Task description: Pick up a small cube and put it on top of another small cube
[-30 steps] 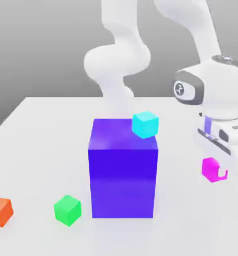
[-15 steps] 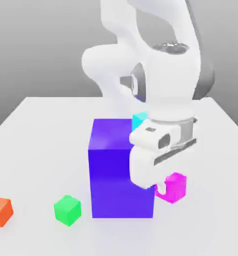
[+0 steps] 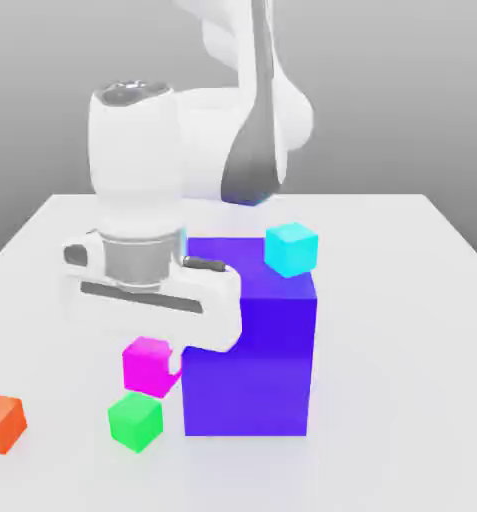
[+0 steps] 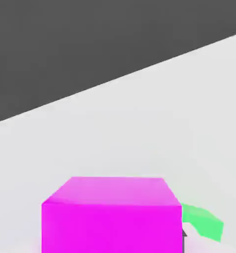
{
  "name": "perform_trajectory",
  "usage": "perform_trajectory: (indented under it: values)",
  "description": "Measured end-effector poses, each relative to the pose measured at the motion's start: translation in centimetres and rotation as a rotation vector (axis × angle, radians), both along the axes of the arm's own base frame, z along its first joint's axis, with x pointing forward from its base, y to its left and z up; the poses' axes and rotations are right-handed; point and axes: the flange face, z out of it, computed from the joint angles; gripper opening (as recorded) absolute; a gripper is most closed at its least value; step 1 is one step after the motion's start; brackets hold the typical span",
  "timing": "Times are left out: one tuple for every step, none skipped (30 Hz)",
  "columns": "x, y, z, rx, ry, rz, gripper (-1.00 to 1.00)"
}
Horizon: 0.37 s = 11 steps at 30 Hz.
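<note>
magenta cube [image 3: 148,366] is up off the table right now, pinched in your gripper [image 3: 154,352], fingers pressed in on it. you can see it hanging just under the white hand in the exterior view, sitting slightly above and a touch to the exterior view's right of the green cube [image 3: 135,421]. the two look very close, but i can't tell if they're actually touching. the hand view shows the same thing: magenta cube [image 4: 111,214] big and close, with a corner of the green cube [image 4: 203,222] peeking out from behind it.

the green one rests on the white table [image 3: 62,260], just beside the front lower corner of the big blue-purple block [image 3: 248,340], on the exterior view's left of it. the cyan cube [image 3: 291,248] sits tilted at the block's top, near the far corner on the exterior view's right. the orange cube [image 3: 1,422] is down at the table's front, at the exterior view's left edge, apart from the green one.

your arm comes in from above and behind the block, and the hand points down.
</note>
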Motion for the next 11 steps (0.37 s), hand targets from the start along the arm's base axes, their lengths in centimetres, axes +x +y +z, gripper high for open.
perform_trajectory:
  values:
    - [-1.3,-0.8,-0.9,0.004,0.027,-0.046,-1.00]
    - [-1.8,-0.9,-1.8,0.006,0.041,-0.064,-1.00]
    - [-2.0,-1.0,-2.9,0.006,0.048,-0.073,-1.00]
    - [-2.1,-1.1,-3.9,0.007,0.051,-0.077,-1.00]
    - [-2.1,-1.0,-5.0,0.007,0.052,-0.076,-1.00]
    - [-2.2,-0.9,-6.0,0.007,0.053,-0.076,-1.00]
    - [-2.2,-0.9,-7.1,0.007,0.054,-0.076,-1.00]
    - [-2.3,-0.9,-7.8,0.007,0.054,-0.076,1.00]
    - [-2.3,-0.9,-7.8,0.007,0.054,-0.076,1.00]
    - [-2.3,-0.9,-7.8,0.007,0.054,-0.076,1.00]
    - [-2.3,-0.9,-7.8,0.007,0.054,-0.076,1.00]
